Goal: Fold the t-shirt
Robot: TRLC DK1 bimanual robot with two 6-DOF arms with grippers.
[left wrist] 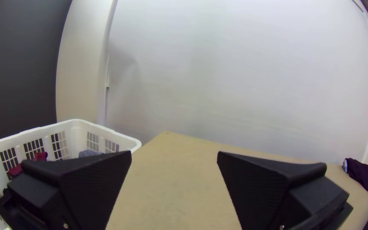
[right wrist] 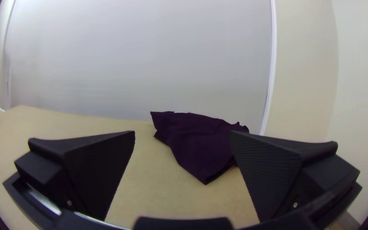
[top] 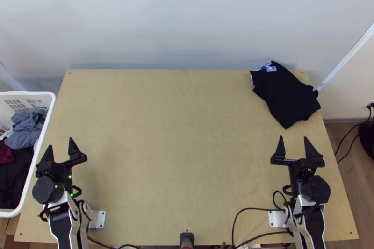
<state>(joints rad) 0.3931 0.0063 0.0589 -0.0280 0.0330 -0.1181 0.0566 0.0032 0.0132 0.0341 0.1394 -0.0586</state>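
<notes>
A black t-shirt lies bunched at the table's far right corner, a blue-and-white printed patch at its far left end. My right gripper stands open a little nearer than the cloth, nothing between its fingers. Over the near left part of the table, my left gripper is open and holds nothing. In the left wrist view, the left gripper is far from the dark shirt. The right wrist view has the shirt beyond the open right gripper.
At the table's left edge stands a white laundry basket with grey, dark red and black clothes inside. A pale wall rises behind the wooden table. Black cables run along the near edge by the right arm's base.
</notes>
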